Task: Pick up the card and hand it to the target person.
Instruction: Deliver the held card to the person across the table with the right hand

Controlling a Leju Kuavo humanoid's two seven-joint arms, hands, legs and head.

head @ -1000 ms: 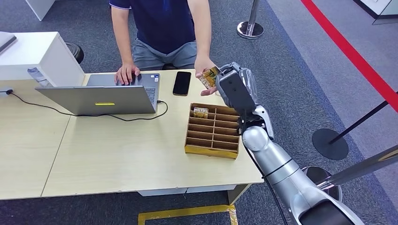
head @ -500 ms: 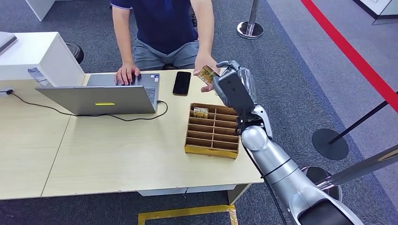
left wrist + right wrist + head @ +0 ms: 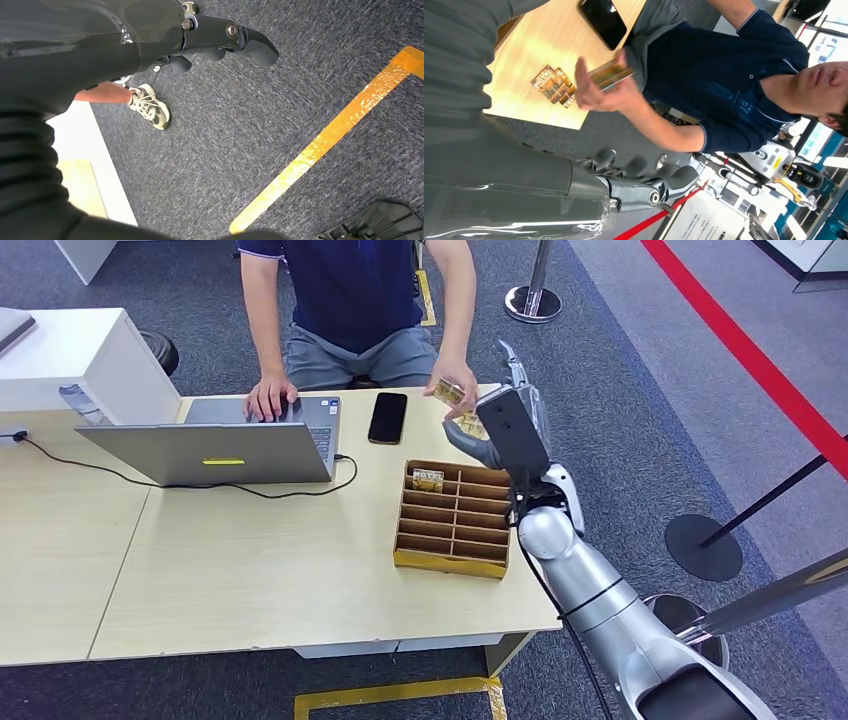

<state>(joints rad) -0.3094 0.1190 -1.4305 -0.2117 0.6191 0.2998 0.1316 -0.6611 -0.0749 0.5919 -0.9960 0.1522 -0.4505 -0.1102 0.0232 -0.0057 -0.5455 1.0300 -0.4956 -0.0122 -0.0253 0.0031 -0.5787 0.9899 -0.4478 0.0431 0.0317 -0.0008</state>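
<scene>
The table (image 3: 200, 570) is pale matt wood-look laminate. The divided box (image 3: 455, 520) looks like brown cardboard. The laptop (image 3: 215, 450) has brushed silver metal, the phone (image 3: 387, 417) glossy black glass, the floor (image 3: 640, 360) rough grey carpet.

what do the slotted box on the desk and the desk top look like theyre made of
Slotted box: looks like brown corrugated cardboard, matte, with thin folded dividers and raw tan edges. Desk top: pale wood-grain surface, smooth and low-sheen, probably laminate rather than solid wood; the seam between panels suggests board.
</scene>
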